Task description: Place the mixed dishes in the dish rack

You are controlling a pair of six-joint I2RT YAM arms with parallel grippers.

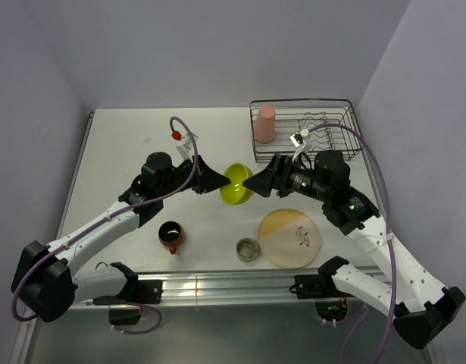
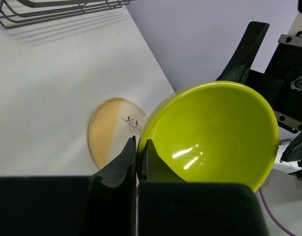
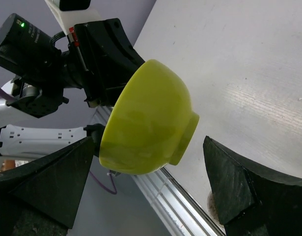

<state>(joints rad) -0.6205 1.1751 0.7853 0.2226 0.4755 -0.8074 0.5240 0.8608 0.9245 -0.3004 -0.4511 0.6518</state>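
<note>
Nearest me, my left hand (image 2: 138,152) is clamped on the rim of the lime-green bowl (image 2: 214,132), holding it tilted above the surface (image 1: 126,152). My right hand (image 3: 148,147) faces the bowl's foot, fingers spread wide, not touching.

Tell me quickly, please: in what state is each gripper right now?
Left gripper: closed on the rim of the lime-green bowl.
Right gripper: open, one finger on each side of the bowl, not clamping it.
</note>
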